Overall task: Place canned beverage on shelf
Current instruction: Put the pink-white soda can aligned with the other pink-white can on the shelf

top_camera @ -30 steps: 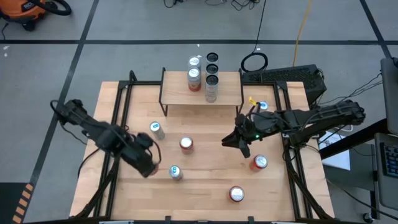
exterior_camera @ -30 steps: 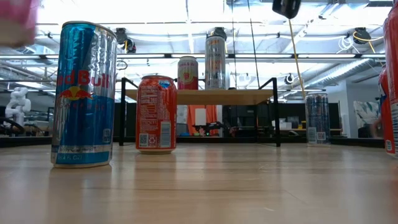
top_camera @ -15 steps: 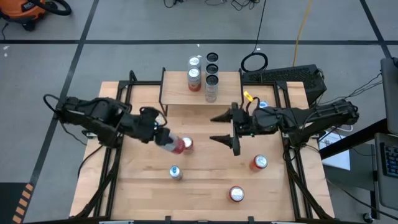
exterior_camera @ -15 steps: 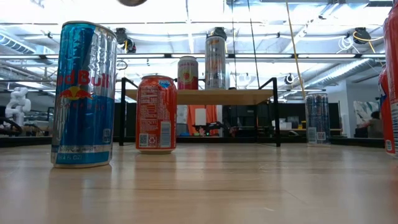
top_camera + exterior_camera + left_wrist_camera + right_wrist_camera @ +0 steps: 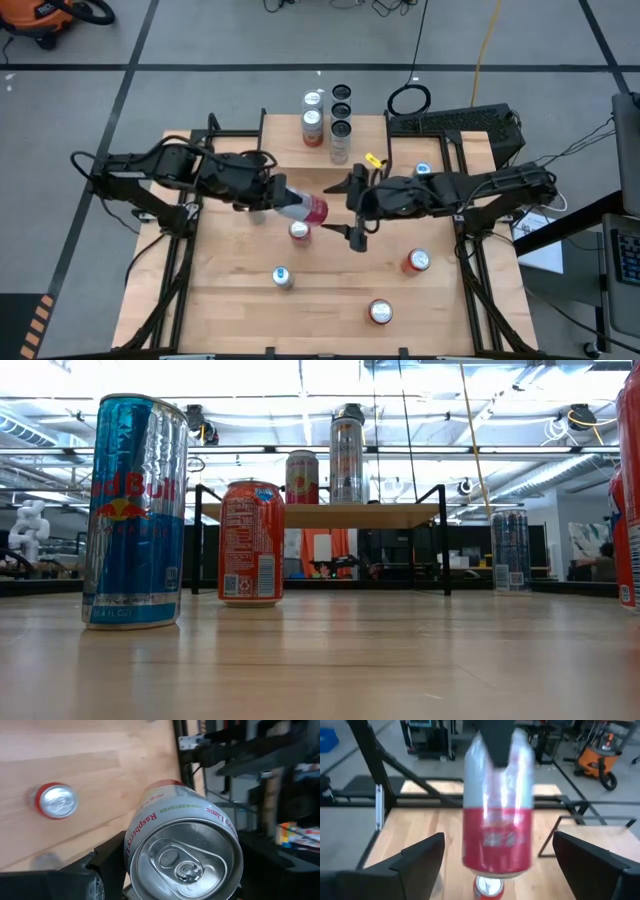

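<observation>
High view shows my left gripper [image 5: 283, 203] pinching a raspberry lime can [image 5: 305, 208] and holding it on its side in the air, in front of the shelf [image 5: 285, 150] and over the wooden table [image 5: 220, 300]. My left wrist view looks straight at the can's silver lid with its pull tab, my dark fingers [image 5: 112, 857] pressed on either side of the white and red body. My right gripper [image 5: 345, 207] faces that can from the other side, fingers spread wide, one finger tip nearer the shelf and the other farther from it, neither touching the can. From my right wrist the can [image 5: 498, 805] hangs between my two open fingers [image 5: 417, 860] but farther out, with another red can [image 5: 487, 887] standing on the table under it. The shelf already carries several upright cans, among them a red and white can [image 5: 312, 128] and, beside it, a tall silver can [image 5: 340, 140]; the low view shows them as a short can [image 5: 302, 477] and a tall can [image 5: 346, 455] on the wood top. More cans stand on the table in front of the shelf, among them a blue Red Bull can [image 5: 135, 510] and an orange-red can [image 5: 251, 543].
</observation>
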Controlling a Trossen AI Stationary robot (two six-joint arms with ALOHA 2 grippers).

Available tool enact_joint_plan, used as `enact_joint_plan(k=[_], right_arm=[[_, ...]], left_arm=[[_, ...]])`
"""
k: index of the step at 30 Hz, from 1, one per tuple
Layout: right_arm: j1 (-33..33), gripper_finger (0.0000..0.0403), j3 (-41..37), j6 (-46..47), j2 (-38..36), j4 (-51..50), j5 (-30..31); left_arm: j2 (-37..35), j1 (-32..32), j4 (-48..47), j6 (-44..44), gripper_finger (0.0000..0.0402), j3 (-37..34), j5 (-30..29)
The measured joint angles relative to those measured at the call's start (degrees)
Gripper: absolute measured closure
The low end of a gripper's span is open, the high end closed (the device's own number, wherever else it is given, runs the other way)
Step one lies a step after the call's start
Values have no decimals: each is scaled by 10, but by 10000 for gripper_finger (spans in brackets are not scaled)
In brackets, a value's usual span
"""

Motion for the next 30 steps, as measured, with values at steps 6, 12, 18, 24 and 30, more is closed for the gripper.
enact_joint_plan(k=[6, 12, 18, 24, 30], right_arm=[[-1, 52, 7, -1, 19, -11, 19], [-5, 52, 7, -15, 19, -26, 43], [-6, 52, 8, -52, 27, -26, 40], [-6, 53, 7, -58, 37, -30, 28], [-9, 72, 7, -63, 38, -30, 28]], left_arm=[[0, 10, 26, 4, 116, 0, -8], [2, 12, 32, 4, 116, 0, -9], [12, 12, 60, 4, 116, 0, -13], [30, 11, 93, 16, 116, -1, -12], [36, 11, 87, 17, 116, 0, -11]])
